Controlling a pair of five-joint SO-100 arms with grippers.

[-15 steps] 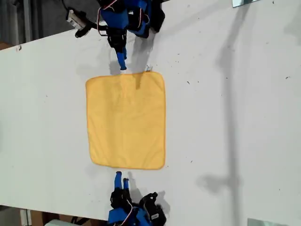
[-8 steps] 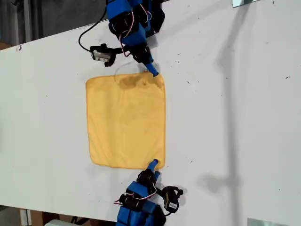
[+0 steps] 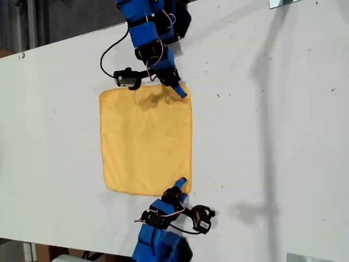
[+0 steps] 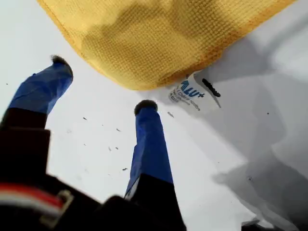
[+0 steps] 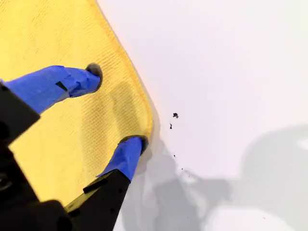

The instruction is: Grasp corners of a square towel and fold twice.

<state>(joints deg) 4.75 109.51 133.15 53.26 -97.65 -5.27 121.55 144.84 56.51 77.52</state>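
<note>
White and lightly speckled, the surface (image 3: 272, 136) fills most of the exterior view, with long grey shadows across its right half. The square yellow-orange towel (image 3: 146, 142) lies flat and unfolded a little left of centre. Two blue-and-black arms reach in, one from the top edge and one from the bottom. My first tool (image 3: 181, 91) is at the towel's upper right corner in this view, and my second tool (image 3: 180, 183) is at its lower right corner. A small black camera module (image 3: 126, 78) on a cable juts from the upper arm, just above the towel's top hem.

In the first wrist view, the rounded hemmed corner (image 4: 144, 84) of the towel (image 4: 159, 38) sits just beyond my first tool (image 4: 102, 83). Its two blue-taped fingers (image 4: 149, 144) are spread wide with bare surface between them. A small white printed tag (image 4: 195, 94) pokes out from under the corner (its finer lettering is too small to read).

In the second wrist view, my second tool (image 5: 115, 106) is also spread and pinches nothing. One fingertip (image 5: 91, 72) is over the towel (image 5: 48, 38), and the other is at the hem of the rounded corner (image 5: 147, 122). Whether they touch the cloth, I cannot tell. A few dark specks (image 5: 175, 115) dot the surface nearby.
</note>
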